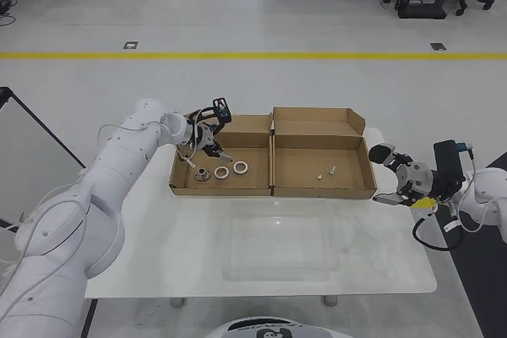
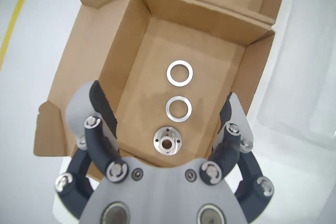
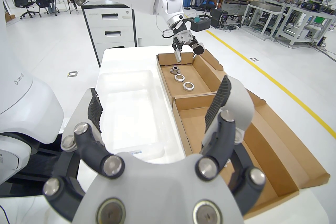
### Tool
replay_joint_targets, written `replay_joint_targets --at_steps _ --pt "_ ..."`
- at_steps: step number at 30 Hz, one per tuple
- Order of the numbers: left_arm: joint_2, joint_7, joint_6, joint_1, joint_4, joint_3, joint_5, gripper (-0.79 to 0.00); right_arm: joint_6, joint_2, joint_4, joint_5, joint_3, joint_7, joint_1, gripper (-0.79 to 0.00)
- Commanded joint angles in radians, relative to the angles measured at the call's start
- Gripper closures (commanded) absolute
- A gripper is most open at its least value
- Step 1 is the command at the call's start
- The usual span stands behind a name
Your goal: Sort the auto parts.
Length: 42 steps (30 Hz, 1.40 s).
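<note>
While your left gripper (image 2: 164, 92) hung above the flange (image 2: 166, 143), jaws open, likely to take it, your right gripper (image 3: 158, 87) stood clear, jaws also open.

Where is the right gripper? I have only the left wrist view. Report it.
Observer: The right gripper hangs open and holds nothing, just past the end of the right-hand brown cardboard box, the end farthest from the other box.
Operator: Count the parts in that box.
Observer: Two small pale metal parts lie near each other on its floor.
Operator: Give me my left gripper's height.
Observer: From the right wrist view, the left gripper hangs open above the silver flanged metal hub, touching nothing.
</note>
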Motion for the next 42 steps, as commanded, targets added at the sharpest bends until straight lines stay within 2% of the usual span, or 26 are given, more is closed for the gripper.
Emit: replay_joint_targets --at_steps 1,6,12,24,29,30,31,33,42 --pt "0.044 0.041 0.000 0.006 -0.058 0.015 -0.015 -0.785 0.000 0.000 0.000 0.000 0.000 -0.001 0.000 -0.785" --pt "0.156 0.096 0.000 0.021 -0.217 0.046 -0.067 -0.785 0.000 0.000 0.000 0.000 0.000 -0.001 0.000 -0.785" --pt "0.302 0.103 0.000 0.042 -0.395 0.050 -0.127 -0.785 0.000 0.000 0.000 0.000 0.000 -0.001 0.000 -0.785" --pt "0.589 0.144 0.000 0.148 -0.720 -0.031 -0.216 -0.785 0.000 0.000 0.000 0.000 0.000 -0.001 0.000 -0.785" --pt "0.691 0.214 0.000 0.204 -0.807 -0.062 -0.212 -0.785 0.000 0.000 0.000 0.000 0.000 -0.001 0.000 -0.785" --pt "0.697 0.222 0.000 0.206 -0.810 -0.064 -0.211 -0.785 0.000 0.000 0.000 0.000 0.000 -0.001 0.000 -0.785" --pt "0.687 0.210 0.000 0.202 -0.805 -0.062 -0.213 -0.785 0.000 0.000 0.000 0.000 0.000 0.000 0.000 -0.785" --pt "0.698 0.224 0.000 0.207 -0.811 -0.065 -0.210 -0.785 0.000 0.000 0.000 0.000 0.000 0.000 0.000 -0.784" --pt "0.697 0.222 0.000 0.206 -0.810 -0.064 -0.211 -0.785 0.000 0.000 0.000 0.000 0.000 0.000 0.000 -0.784"
